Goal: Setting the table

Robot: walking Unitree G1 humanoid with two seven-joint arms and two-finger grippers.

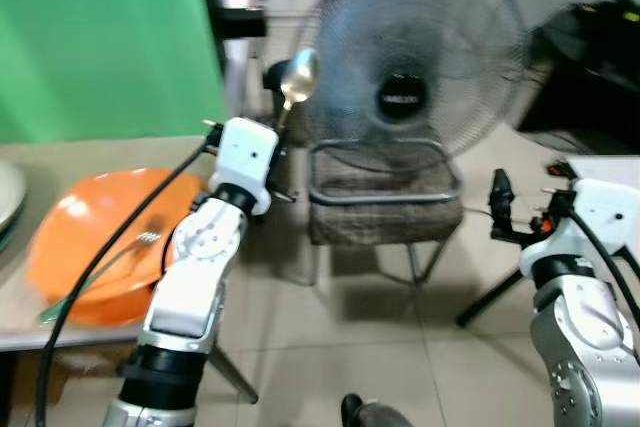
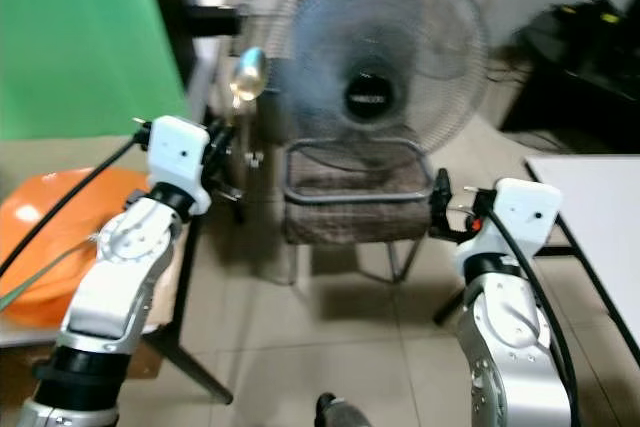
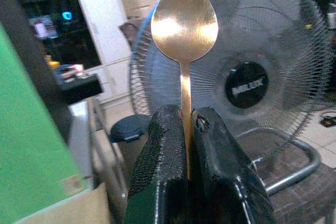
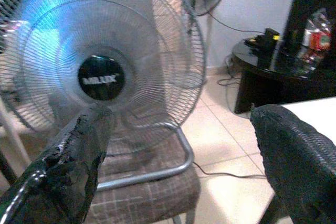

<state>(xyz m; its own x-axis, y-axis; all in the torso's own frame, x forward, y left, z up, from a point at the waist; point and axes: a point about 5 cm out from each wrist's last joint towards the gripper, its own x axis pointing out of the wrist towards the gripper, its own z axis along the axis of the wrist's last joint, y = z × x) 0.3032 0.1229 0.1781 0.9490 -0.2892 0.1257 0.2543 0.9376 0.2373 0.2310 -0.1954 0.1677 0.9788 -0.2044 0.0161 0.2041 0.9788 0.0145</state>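
Spoon (image 3: 184, 22) upright, pinched in left tool (image 3: 188, 129)

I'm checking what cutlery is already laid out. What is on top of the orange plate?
A fork lies on the orange plate, tines toward the robot's right. Part of its handle and part of the plate are hidden by the left arm's black cable.

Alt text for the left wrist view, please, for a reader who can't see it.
The left gripper has its two black fingers shut on the handle of a gold spoon, bowl pointing away from the wrist. Behind it stands a large round fan on a chair, with a green panel at one side.
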